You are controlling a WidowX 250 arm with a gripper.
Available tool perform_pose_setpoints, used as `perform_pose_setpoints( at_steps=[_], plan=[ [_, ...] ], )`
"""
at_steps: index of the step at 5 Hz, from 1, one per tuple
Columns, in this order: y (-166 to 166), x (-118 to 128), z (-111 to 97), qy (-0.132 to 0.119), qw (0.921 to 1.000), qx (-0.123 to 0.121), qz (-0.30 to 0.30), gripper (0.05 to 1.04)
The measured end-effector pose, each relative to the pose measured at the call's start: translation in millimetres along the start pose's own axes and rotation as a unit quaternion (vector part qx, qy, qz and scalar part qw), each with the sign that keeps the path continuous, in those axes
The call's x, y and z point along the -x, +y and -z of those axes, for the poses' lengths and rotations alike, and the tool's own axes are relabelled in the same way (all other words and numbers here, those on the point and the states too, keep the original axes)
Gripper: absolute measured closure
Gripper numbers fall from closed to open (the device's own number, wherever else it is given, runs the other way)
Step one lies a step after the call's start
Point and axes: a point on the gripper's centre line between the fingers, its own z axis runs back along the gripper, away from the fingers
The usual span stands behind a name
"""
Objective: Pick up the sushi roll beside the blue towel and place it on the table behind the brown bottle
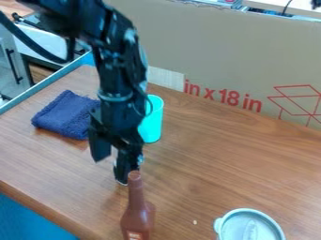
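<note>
The black gripper (111, 169) hangs over the left half of the wooden table, its two fingers spread apart and nothing visible between them. Just below its right finger, a brown bottle (138, 216) with a narrow neck stands upright at the bottom edge of the view. A turquoise cup (152, 123) is behind the gripper to the right, partly covered by the arm. On the left lies a folded dark blue cloth (64, 114). At the bottom right is a round pale grey container (249, 225) with a small side tab, cut off by the view's edge.
The wooden table (232, 159) has a blue edge strip at its upper left. A tall cardboard panel (219, 51) with red print stands along the back. Blue material (28, 218) shows below the table's front left edge.
</note>
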Motion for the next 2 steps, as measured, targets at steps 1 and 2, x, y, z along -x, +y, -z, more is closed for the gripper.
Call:
perform_pose_setpoints(
  at_steps=[1, 2],
  plan=[
    [15, 23, -42, -0.036, 0.9991, 0.005, -0.020, 0.083],
    [30, 43, -73, -0.057, 0.9979, 0.004, -0.030, 0.083]
  ],
)
